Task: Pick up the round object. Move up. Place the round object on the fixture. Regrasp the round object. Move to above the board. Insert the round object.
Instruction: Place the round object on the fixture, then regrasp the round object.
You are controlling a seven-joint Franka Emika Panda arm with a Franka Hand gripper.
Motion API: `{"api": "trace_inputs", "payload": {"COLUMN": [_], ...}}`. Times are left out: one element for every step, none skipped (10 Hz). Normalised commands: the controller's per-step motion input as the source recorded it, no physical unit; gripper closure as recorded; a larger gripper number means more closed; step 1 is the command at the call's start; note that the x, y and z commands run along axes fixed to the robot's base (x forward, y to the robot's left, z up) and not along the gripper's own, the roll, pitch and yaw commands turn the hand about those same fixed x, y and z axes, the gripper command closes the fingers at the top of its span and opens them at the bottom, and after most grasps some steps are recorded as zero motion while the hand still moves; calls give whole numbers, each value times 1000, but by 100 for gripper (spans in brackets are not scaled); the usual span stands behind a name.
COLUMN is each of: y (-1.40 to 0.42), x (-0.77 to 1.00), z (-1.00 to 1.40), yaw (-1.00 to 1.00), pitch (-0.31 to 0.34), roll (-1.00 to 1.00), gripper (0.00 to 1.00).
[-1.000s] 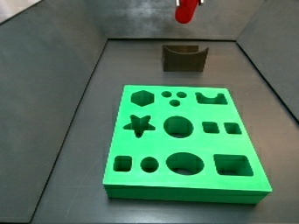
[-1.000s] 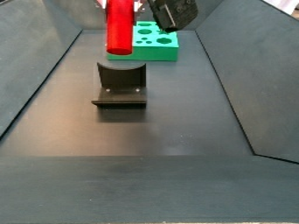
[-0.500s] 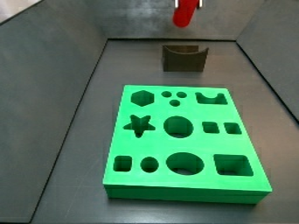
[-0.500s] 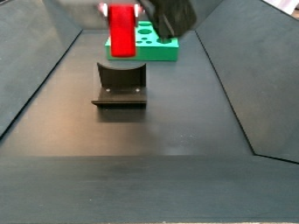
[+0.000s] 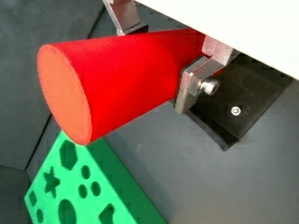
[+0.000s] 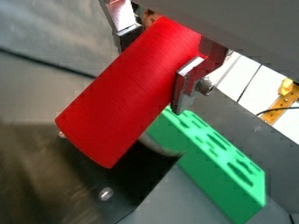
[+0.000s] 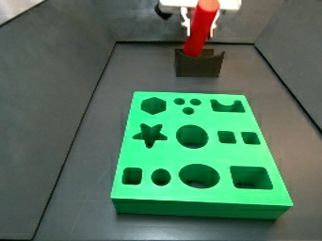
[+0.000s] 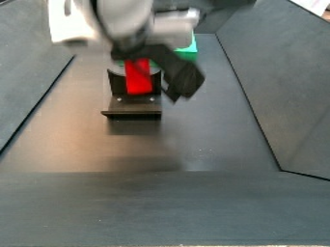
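I've got the gripper [image 5: 163,48] clamped on the red peg [image 5: 111,83] around its middle, hanging just over the fixture [image 7: 199,64]. Looks rigid, smooth, probably slippery; I'd regrasp mid-length, across the diameter.

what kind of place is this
Probably a lab test cell for peg insertion: dark walled floor, a green shape board, the fixture, and a gripper holding a red peg above it.

Even light; pincer [image 8: 145,60] motion-blurred.
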Motion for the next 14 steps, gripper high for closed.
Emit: {"api": "trace_inputs", "payload": {"y": [145,132,94,102,64,62,56,53,-500,0,0,1,-3,-7], "x": [221,200,147,118,92,91,90,89,0,0,0,-7,-26,-34], "z": [-1000,-902,-628,-525,-531,-531,-532,-532,-167,0,1000,1000,1000,1000], "yaw": [-249,-235,-197,-171,-131,-102,-67,-56,0,0,-30,-20,5,28], "pitch": [47,15,-32,-58,-71,-72,-69,-68,0,0,-66,-59,-43,-16], "roll": [-195,-177,-171,-120,-107,-106,-106,-107,0,0,50,55,67,70], "gripper": [100,100,100,100,100,100,100,100,100,0,0,0,0,0]}}
